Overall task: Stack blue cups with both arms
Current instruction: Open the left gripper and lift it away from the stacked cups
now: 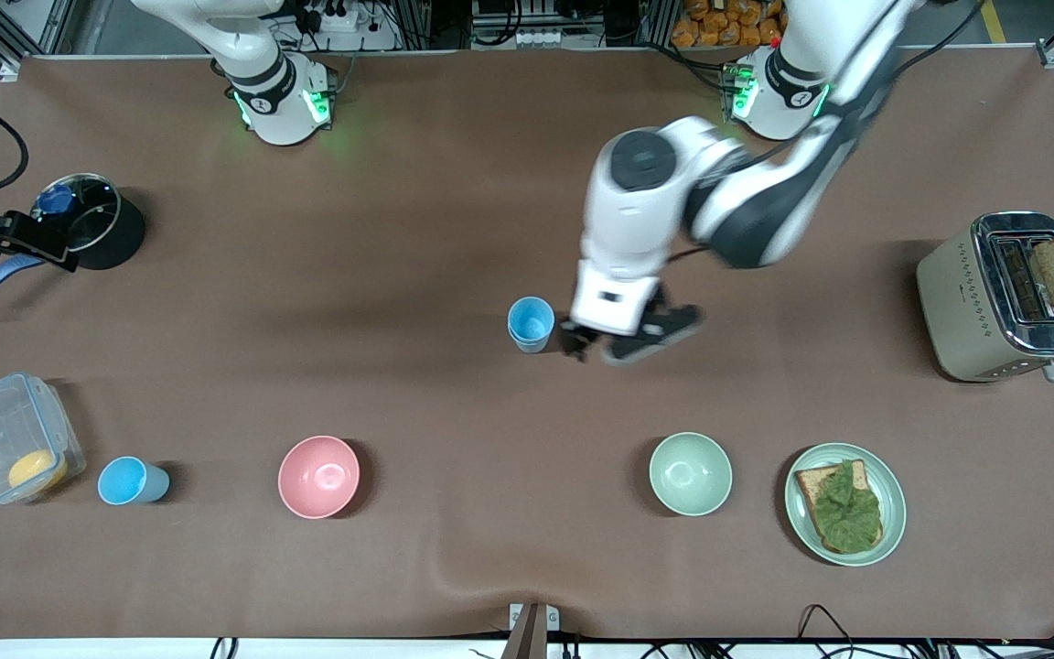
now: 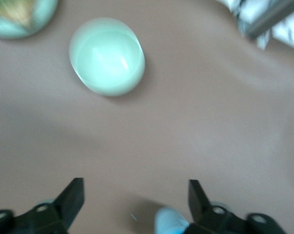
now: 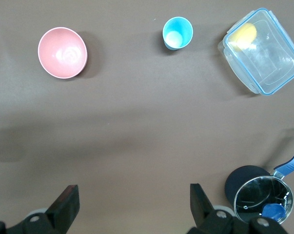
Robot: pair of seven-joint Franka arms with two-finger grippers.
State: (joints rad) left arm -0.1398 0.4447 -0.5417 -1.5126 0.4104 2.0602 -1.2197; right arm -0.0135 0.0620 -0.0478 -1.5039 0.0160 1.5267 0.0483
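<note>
One blue cup (image 1: 530,323) stands upright at the middle of the table. My left gripper (image 1: 605,348) is open and empty just beside it, toward the left arm's end. In the left wrist view this cup (image 2: 170,222) shows low between the spread fingers of the left gripper (image 2: 137,192), close to one finger (image 2: 198,197). A second blue cup (image 1: 129,480) stands near the front camera, toward the right arm's end, and also shows in the right wrist view (image 3: 177,33). My right gripper (image 3: 134,192) is open, empty and high over bare table near the pot.
A pink bowl (image 1: 318,476) and a pale-green bowl (image 1: 690,473) stand in the row nearest the front camera. With them are a clear box (image 1: 10,439) and a plate of toast (image 1: 893,494). A black pot (image 1: 97,224) and a toaster (image 1: 1003,297) stand at the table's ends.
</note>
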